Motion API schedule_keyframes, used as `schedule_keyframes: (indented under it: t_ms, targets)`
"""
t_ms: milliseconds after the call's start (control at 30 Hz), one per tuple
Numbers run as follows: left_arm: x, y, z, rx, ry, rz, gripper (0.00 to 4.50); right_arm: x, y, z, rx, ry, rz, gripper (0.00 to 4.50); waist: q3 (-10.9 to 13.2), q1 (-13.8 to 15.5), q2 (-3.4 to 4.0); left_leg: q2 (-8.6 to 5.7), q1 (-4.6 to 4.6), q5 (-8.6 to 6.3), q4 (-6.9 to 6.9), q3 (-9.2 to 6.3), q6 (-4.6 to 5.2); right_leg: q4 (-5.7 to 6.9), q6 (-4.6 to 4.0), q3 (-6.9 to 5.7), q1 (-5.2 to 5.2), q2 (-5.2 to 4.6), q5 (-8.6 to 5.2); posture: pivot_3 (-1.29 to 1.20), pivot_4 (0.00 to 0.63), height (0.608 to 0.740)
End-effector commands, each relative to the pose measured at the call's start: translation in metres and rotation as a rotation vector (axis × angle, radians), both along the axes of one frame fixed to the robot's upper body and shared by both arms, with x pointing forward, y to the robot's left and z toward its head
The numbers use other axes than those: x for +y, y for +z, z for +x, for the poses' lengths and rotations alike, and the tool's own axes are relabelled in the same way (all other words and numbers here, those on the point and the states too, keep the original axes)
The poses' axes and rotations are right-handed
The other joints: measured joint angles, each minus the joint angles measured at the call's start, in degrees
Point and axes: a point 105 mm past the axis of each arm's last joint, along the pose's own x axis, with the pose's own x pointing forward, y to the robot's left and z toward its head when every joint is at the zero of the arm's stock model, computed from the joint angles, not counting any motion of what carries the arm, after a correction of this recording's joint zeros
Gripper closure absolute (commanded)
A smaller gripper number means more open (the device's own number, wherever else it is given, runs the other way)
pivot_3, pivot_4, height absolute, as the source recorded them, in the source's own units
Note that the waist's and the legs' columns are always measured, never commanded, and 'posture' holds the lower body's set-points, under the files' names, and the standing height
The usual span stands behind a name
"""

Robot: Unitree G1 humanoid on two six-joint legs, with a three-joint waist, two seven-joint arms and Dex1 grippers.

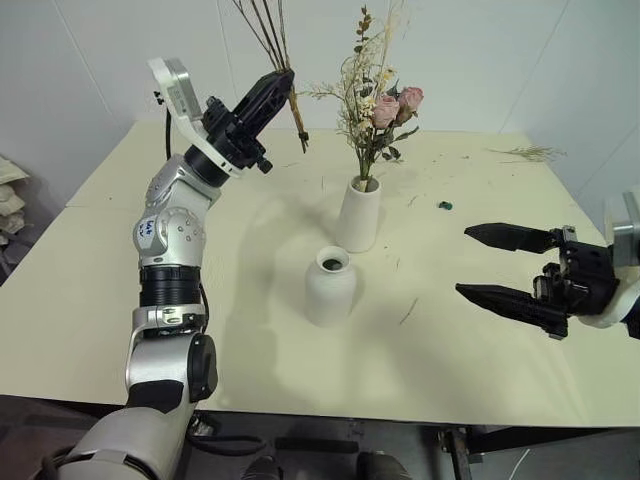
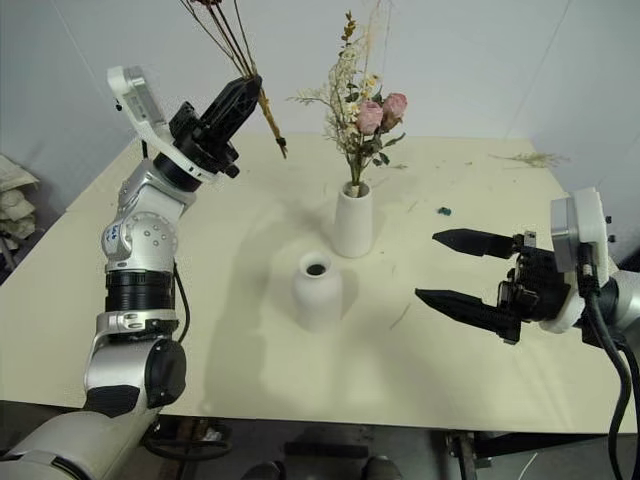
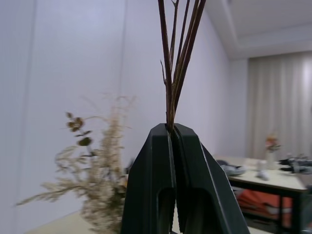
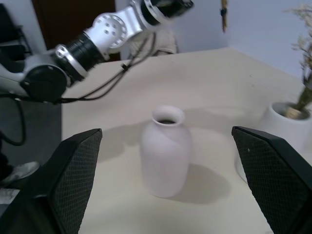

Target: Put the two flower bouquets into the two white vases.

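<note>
Nearest us, the right gripper (image 1: 503,265) hangs level over the cream table (image 1: 90,300), its two black ribbed fingers spread wide, pointing toward the short vase (image 1: 330,286). We note this vase is matte white, rounded, narrow-necked and empty. Just behind it stands the tall vase (image 1: 359,214), a tapered white cylinder holding the rose bunch (image 1: 378,105): pink roses, green leaves, pale dried grasses. Farther back, the left gripper (image 1: 272,88) is raised and angled upward, clamped on the thin brown stems of the sprig (image 1: 275,40), well above the table.
</note>
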Motion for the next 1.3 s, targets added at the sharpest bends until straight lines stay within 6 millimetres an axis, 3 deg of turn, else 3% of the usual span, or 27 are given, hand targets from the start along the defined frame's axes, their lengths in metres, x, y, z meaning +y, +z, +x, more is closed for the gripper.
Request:
schedule_keyframes:
  t_ms: [33,267,467,767,1300]
  targets:
    - [-0.019,0.003,-0.03,-0.06,-0.187,0.011,4.42,-0.006,0.011,-0.012,-0.055,0.056,-0.029,0.0,0.0,0.0,0.0,0.0,0.0,0.0,0.03,0.0,0.0,-0.02,0.0,0.0,0.02,0.0,0.02,0.0,0.15,0.74]
    - [-0.036,-0.016,-0.052,-0.025,-0.392,0.025,4.42,-0.012,0.002,-0.006,-0.029,0.081,-0.05,0.0,0.0,-0.1,0.0,0.0,0.01,-0.01,0.27,0.01,0.03,-0.02,0.02,0.03,0.09,0.02,0.15,0.0,0.15,0.74]
    - [-0.04,-0.032,-0.054,0.018,-0.437,0.073,4.42,-0.008,-0.005,-0.001,-0.022,0.07,-0.036,0.0,0.0,-0.1,0.0,0.01,0.02,0.03,0.37,0.01,0.07,-0.04,-0.03,0.03,0.13,0.05,0.27,0.0,0.15,0.74]
    - [-0.032,-0.064,-0.043,0.081,-0.368,0.227,4.42,-0.007,-0.014,-0.001,-0.005,0.032,-0.023,0.0,0.0,0.0,0.0,0.01,0.0,0.03,0.34,0.01,0.08,-0.14,-0.02,0.05,0.16,0.05,0.32,0.0,0.15,0.74]
    - [-0.043,-0.094,-0.022,0.129,-0.3,0.298,4.42,-0.006,-0.017,0.002,-0.007,0.001,-0.02,0.0,0.0,0.0,0.0,0.01,-0.04,0.03,0.34,0.02,0.09,-0.29,-0.01,0.06,0.17,0.06,0.37,0.0,0.15,0.74]
